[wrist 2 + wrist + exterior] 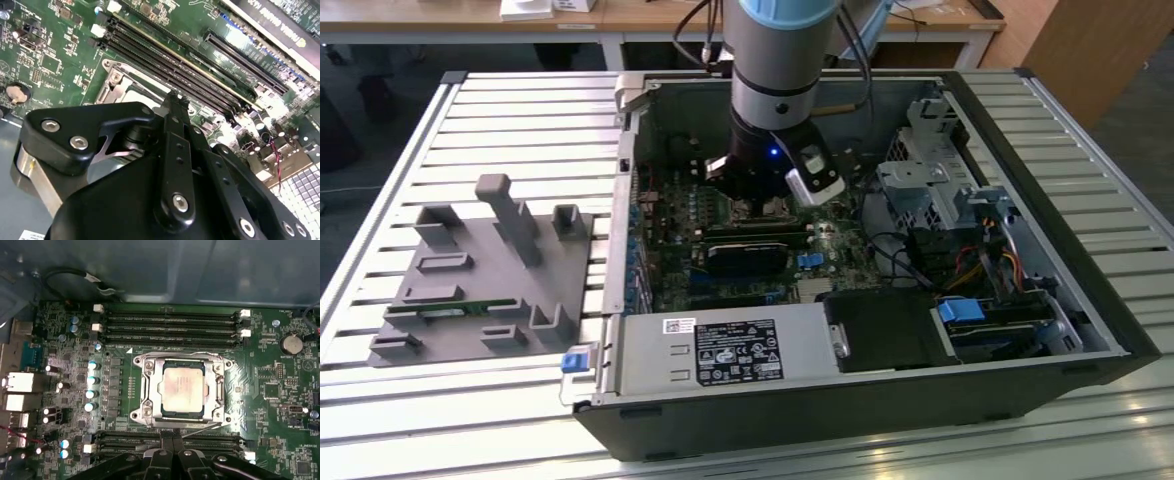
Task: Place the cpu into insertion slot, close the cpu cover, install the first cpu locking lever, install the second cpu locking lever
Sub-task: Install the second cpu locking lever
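Slatted metal makes up the table (494, 110), and an open computer case (1067, 300) lies on it, near the edge at the exterior view's right. The jaws (172, 442) hang low over the green circuit board (270, 370) inside the case. They look pressed together, thin and black, and they hold nothing. Their tip sits just beside one edge of the cpu cover (150, 390). That cover is a silvery metal frame, and it lies flat and closed on the insertion slot (161, 414). The cpu (182, 389) shows through the square hole in the cover, a dull grey square sitting flat in the slot. Long black slots (170, 325) run along the board on two sides of the cover. In the exterior view, the arm (777, 90) comes straight down into the case. A grey plastic holder (487, 280) with posts stands on the table near the edge at the exterior view's left, well apart from the case.
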{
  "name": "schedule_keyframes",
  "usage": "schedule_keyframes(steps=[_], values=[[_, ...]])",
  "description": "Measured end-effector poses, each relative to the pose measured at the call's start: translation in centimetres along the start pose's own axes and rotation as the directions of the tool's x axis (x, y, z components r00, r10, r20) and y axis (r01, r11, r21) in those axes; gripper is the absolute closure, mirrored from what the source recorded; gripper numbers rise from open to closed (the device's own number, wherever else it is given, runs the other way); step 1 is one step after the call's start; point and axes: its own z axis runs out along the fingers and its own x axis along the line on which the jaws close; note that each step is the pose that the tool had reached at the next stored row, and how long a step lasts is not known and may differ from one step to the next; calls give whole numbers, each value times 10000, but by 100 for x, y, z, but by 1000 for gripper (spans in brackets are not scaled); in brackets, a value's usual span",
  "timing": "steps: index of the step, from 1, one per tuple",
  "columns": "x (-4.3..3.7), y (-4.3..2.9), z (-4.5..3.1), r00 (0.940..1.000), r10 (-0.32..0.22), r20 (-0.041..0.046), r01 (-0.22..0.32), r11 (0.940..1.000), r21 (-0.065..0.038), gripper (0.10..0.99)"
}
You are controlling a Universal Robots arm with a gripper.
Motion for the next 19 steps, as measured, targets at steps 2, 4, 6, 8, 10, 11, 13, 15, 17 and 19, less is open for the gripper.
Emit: schedule_keyframes(steps=[2,4,6,8,10,11,13,15,17,19], values=[[13,-6,3,10000,1,0,-1,10000,-29,980],[35,-9,11,10000,-1,2,1,10000,-49,980],[66,-12,20,10000,0,1,0,10000,-52,980],[86,-15,40,10000,1,-1,-1,10000,-52,980],[92,-19,67,10000,2,-17,-2,10000,-53,980],[94,-21,83,10000,2,-25,-2,10000,-53,980],[95,-25,112,10000,5,-36,-5,10000,-59,980],[96,-30,124,10000,5,-43,-6,9999,-135,980],[96,-48,125,10000,5,-39,-6,9992,-405,980],[96,-78,123,10000,3,-38,-5,9984,-568,980]])
